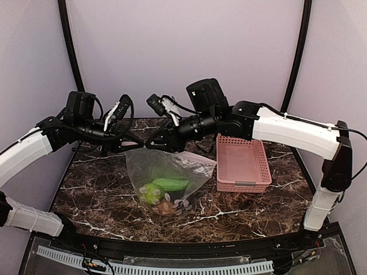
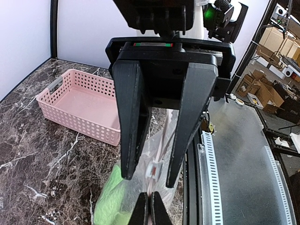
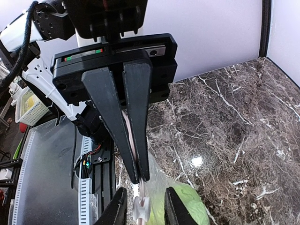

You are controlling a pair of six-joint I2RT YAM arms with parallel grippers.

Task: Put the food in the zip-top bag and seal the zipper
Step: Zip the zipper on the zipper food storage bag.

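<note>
Saw the left pincer (image 3: 139,174) pressed together on the zipper (image 1: 195,156), the pale pink strip running up between its two black fingers. Found the right pincer (image 2: 150,180) facing it tip to tip, standing apart, with a gap on either side of the small white slider (image 3: 140,206) sitting between its fingers; could not tell any touch on the slider. Noted the zip-top bag (image 1: 143,166) held up by its mouth edge between the two arms, near the middle of the worktop (image 1: 97,195), sagging toward the near side with its lower part resting on the dark marble. Made out the food inside at the bag's bottom: a green cucumber-like piece (image 1: 171,183) uppermost, a round green fruit (image 1: 150,193) to its left, a brown lump (image 1: 169,207) nearest the front, all crowded against one another. Could not tell other pieces apart through the dotted plastic. Spotted a pink slotted basket (image 1: 243,184) on the worktop just beside the bag's right corner, below the right arm
</note>
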